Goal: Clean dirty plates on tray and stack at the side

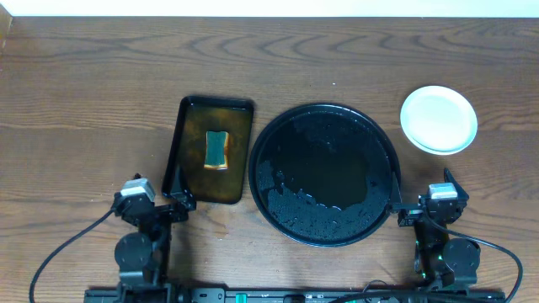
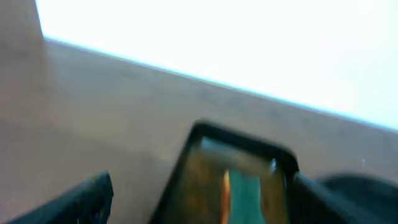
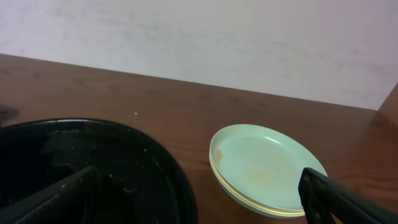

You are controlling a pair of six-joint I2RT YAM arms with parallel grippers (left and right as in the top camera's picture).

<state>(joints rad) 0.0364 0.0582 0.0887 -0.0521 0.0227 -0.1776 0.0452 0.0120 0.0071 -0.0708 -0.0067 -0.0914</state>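
Stacking looks complete: the small round shallow plates point(image 1: 438, 119) sit in one pile on the bare brown wood-grain surface point(image 1: 84, 101), just beside the right edge of the large round glossy black tray point(image 1: 324, 172) and not touching it. The tray holds no plate; we see only beads of water across its floor. In the right wrist view the top plate is pale mint with a pale yellow rim showing beneath it. We cannot count the layers from here. Faint yellow-brown marks show on the top plate's face.

The green-and-yellow sponge point(image 1: 217, 150) lies inside the smaller dark rectangular tray point(image 1: 210, 105), left of the round tray.

The left tool point(image 2: 205, 186) is spread wide and holds nothing; it is raised above the table at the near corner of the rectangular tray. The right tool point(image 3: 199, 177) is also spread wide and empty, one finger over the round tray's near right rim, the other on the near side of the stack.

We judge the step in hand to be parking both arms. To do it well:

1. We keep both tools wide and empty.
2. We draw the right arm back toward its base, so that neither finger clips the tray's rim or nudges the stack.
3. We inspect the top plate. If the marks are residue, we wipe it again with the sponge.
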